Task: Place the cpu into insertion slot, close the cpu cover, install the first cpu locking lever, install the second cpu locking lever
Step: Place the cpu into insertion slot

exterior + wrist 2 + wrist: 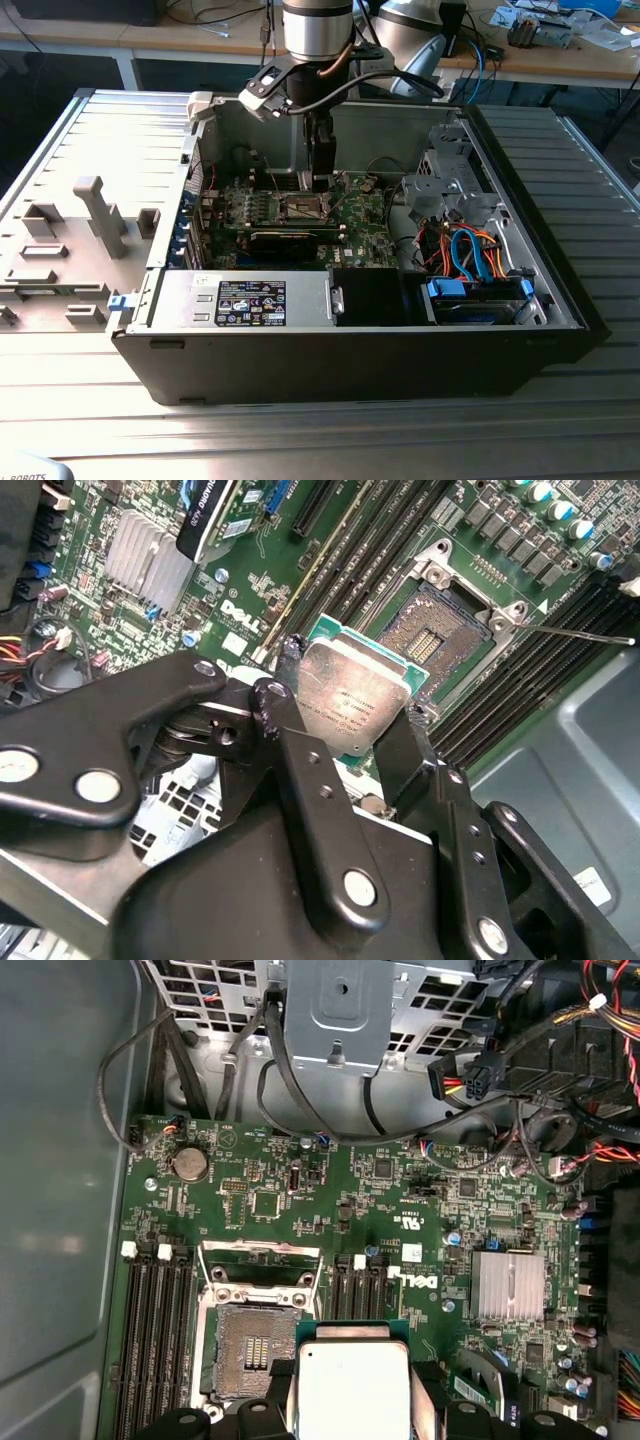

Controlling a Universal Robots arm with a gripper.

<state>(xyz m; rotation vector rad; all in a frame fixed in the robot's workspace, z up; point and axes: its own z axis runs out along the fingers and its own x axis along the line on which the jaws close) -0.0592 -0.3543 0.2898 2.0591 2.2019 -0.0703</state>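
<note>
second wrist view: the cpu [345, 705] is gripped by two opposite edges between the black fingers [405, 755] of the gripper [352, 690], closed only to the chip's width. it is held above the motherboard [110, 640], just beside the bare insertion slot [440, 630], not in it. the cpu cover [262, 1278] is seen raised in the first wrist view, where one chip edge is cut off and a slot corner is hidden behind it.
</note>
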